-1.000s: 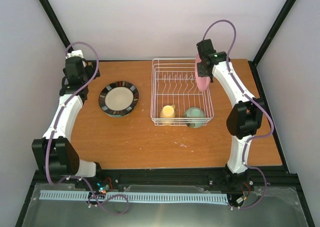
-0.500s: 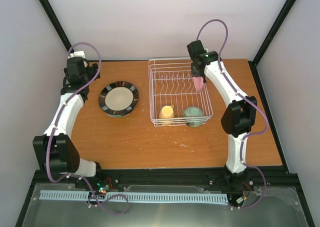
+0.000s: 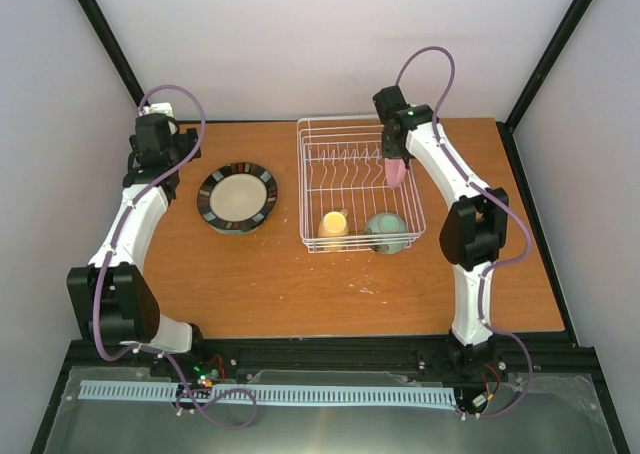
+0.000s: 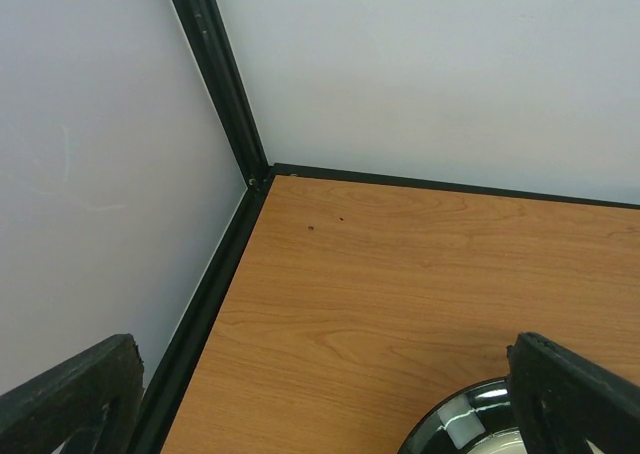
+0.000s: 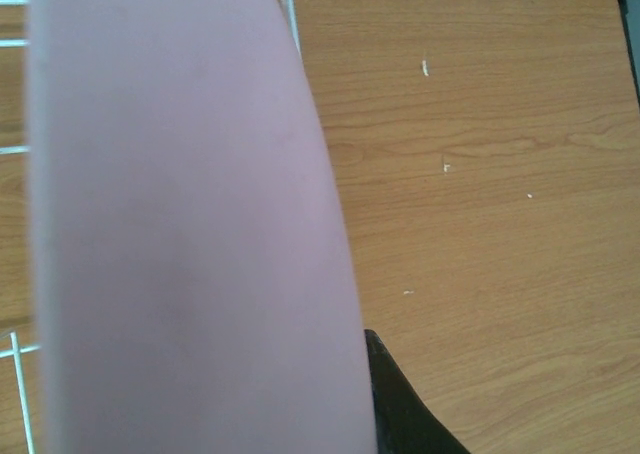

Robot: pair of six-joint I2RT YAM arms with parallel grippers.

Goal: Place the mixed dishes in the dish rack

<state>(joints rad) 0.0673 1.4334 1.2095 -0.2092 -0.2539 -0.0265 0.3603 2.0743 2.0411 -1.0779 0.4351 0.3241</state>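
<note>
Right fingers [image 5: 400, 414] clenched on pink plate [image 3: 396, 171], edge-on over dish rack [image 3: 303, 189], right side; a second ago it hung at the rack's right rim. Left fingers [image 4: 575, 389] released, wide, well left of rack. Mug [image 3: 334, 224] and bowl [image 3: 388, 231] in rack's near end; patterned plate [image 3: 237, 196] on tabletop [image 3: 300, 284] left of rack.

Pink plate [image 3: 396, 171]: stands on edge, upper rim pinched in right gripper [image 3: 393, 157], and hangs inside the right side of the white wire dish rack [image 3: 303, 189].
Pale yellow mug [image 3: 334, 224], mint green bowl [image 3: 388, 232]: side by side at the rack's near end, nearer the arm bases than that gripper.
Dark-rimmed patterned plate [image 3: 237, 196]: flat, just right of left gripper [image 4: 320, 349].
</note>
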